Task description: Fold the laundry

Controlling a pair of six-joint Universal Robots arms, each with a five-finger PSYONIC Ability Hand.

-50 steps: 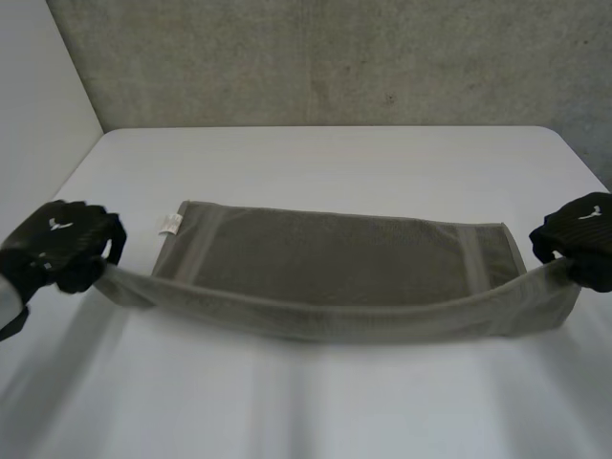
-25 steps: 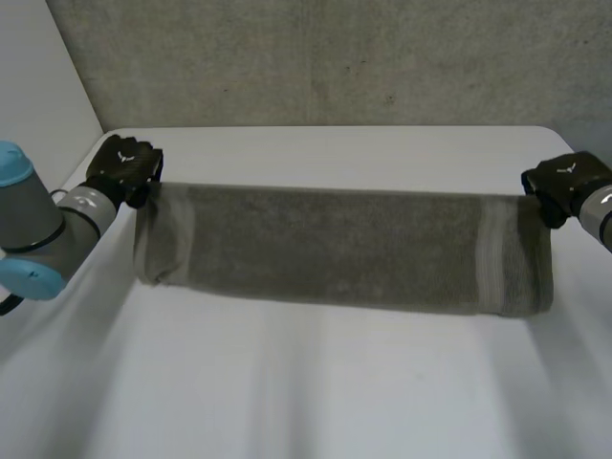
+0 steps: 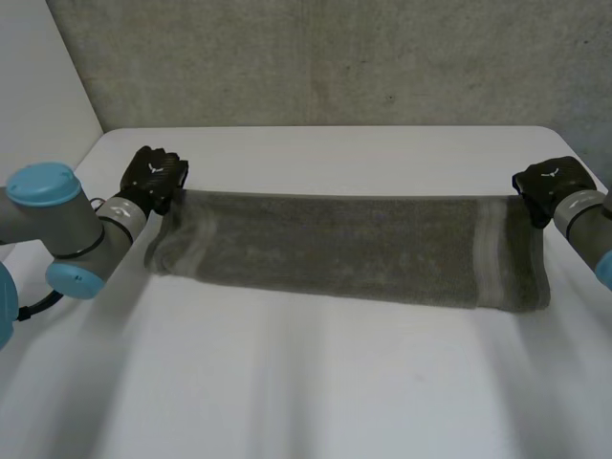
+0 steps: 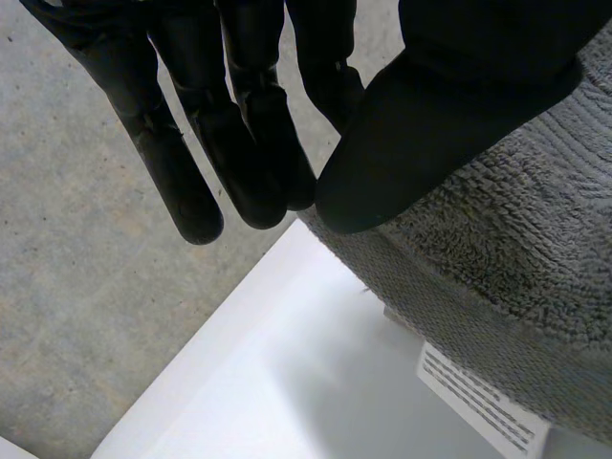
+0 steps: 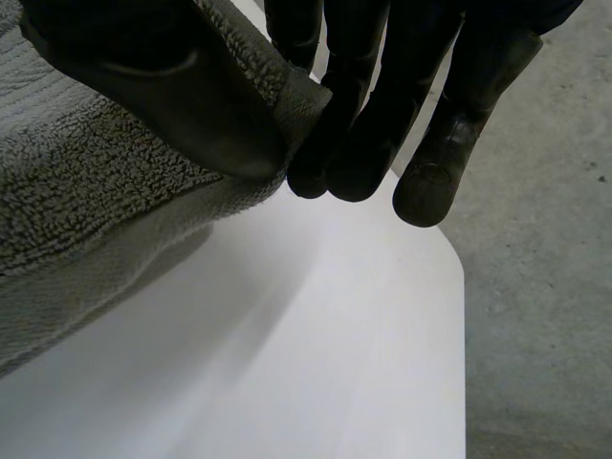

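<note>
You are looking at a white table [image 3: 306, 382] with one thing lying on it: a grey-green towel [image 3: 344, 251], folded lengthwise into a long band. It runs from the left hand [image 3: 153, 177] across to the right hand [image 3: 547, 182] (each pinches a far corner). Beneath the left hand's thumb, a white label [image 4: 483, 406] pokes out from the towel's edge over the tabletop.

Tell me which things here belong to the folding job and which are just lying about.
For the job:
grey towel, folded lengthwise on the table
left hand, pinching the towel's left far corner
right hand, pinching its right far corner

Not part of it:
white table, only the work surface
concrete wall behind
</note>
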